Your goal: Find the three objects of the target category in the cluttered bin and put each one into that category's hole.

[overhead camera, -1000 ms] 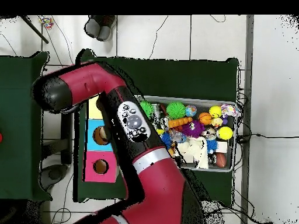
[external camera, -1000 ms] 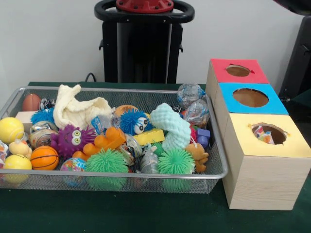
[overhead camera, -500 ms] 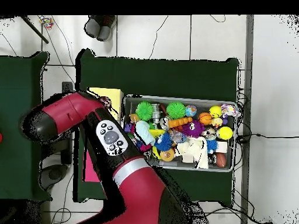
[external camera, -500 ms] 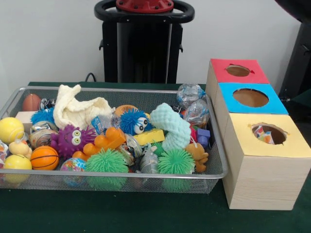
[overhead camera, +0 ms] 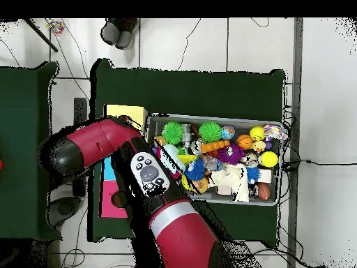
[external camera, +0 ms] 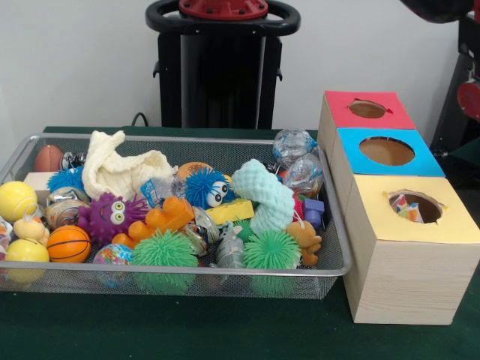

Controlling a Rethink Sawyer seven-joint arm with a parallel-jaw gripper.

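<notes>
- Gripper: hidden in both views; its opening and any load cannot be told. The red arm (overhead camera: 104, 139) lies over the boxes in the overhead view.
- Nearest box, yellow-faced (external camera: 416, 217): its hole (external camera: 415, 205) shows polka-dot cloth (external camera: 406, 208) inside.
- Cluttered bin (external camera: 339, 264), just beside the boxes: packed with toys, including 2 green spiky balls (external camera: 163, 250), a mint plush (external camera: 264, 196) and cream knitted cloth (external camera: 120, 170).
- Farther back: blue-faced box (external camera: 387, 151), then red-faced box (external camera: 367, 109).
</notes>
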